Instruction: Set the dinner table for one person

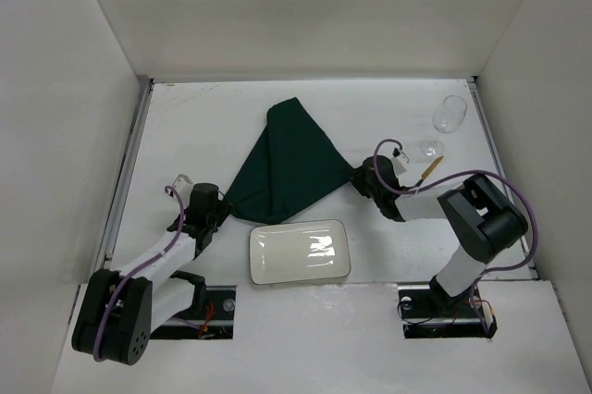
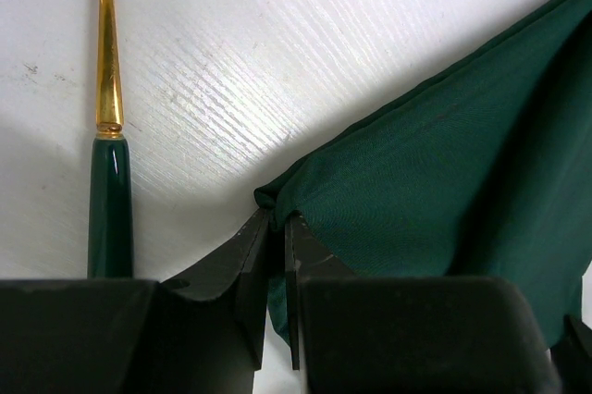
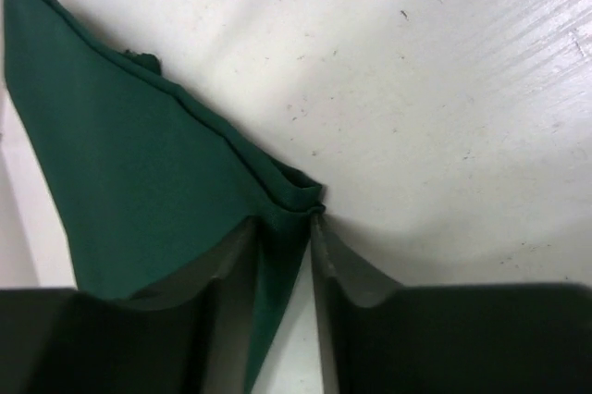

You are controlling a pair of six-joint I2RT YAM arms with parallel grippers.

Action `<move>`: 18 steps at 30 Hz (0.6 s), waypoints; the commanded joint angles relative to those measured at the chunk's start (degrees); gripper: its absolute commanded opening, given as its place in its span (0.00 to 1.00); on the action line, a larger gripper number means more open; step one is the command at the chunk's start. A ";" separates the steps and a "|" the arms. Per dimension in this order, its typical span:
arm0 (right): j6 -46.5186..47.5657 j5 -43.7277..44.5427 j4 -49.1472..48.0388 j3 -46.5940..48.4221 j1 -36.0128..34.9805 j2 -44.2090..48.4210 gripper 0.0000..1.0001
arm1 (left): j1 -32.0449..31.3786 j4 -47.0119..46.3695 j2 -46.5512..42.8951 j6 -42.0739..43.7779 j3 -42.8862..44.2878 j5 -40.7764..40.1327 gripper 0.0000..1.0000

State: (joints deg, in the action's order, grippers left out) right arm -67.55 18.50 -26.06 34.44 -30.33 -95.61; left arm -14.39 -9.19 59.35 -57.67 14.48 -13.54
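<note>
While the left hand pinches it and the right hand closes on it, the dark green cloth (image 1: 291, 161) is drawn out between them over the middle of the worktop (image 1: 203, 116), with a third corner pointing toward the far wall. The worktop fills the floor of the white-walled booth, from the arm bases to the back wall, with thin metal rails (image 1: 129, 172) along its sides.

The left hand (image 1: 222, 210) has its fingers (image 2: 248, 255) pressed together on a scalloped corner of the cloth. The right hand (image 1: 357, 178) is still closing on a bunched corner at the opposite end, with folded fabric between its fingers (image 3: 335, 264).

A white rectangular plate (image 1: 299, 252) lies just nearer than the cloth's near edge, between the two arms. Whether cloth and plate touch cannot be told. A utensil with a green handle and gold neck (image 2: 109, 181) lies on the worktop just left of the left hand. At the far right stands a clear glass (image 1: 450, 114), with a smaller clear piece (image 1: 431, 147) near it. A gold-coloured utensil tip (image 1: 433, 167) shows beside the right arm.
</note>
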 commanded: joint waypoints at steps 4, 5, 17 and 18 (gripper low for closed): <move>0.75 0.14 8.31 4.06 0.66 -1.51 0.22 | 0.29 1.28 -1.78 0.63 -1.47 -0.87 0.06; 0.84 -0.13 9.01 4.41 0.75 -1.59 0.19 | 0.46 1.19 -1.87 0.72 -1.47 -0.87 0.05; 10.75 5.22 6.90 -1.20 0.75 12.96 0.00 | 4.76 -0.65 -10.20 0.19 2.82 -2.01 0.00; 12.95 6.10 7.95 -1.82 0.93 17.09 0.00 | 4.94 -0.74 -11.18 0.19 3.97 -2.54 0.00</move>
State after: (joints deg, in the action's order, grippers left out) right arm -61.67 18.48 -18.65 33.95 -29.87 -88.38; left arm -11.27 -8.78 51.96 -57.56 14.33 -12.80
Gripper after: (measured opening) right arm 0.033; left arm 0.071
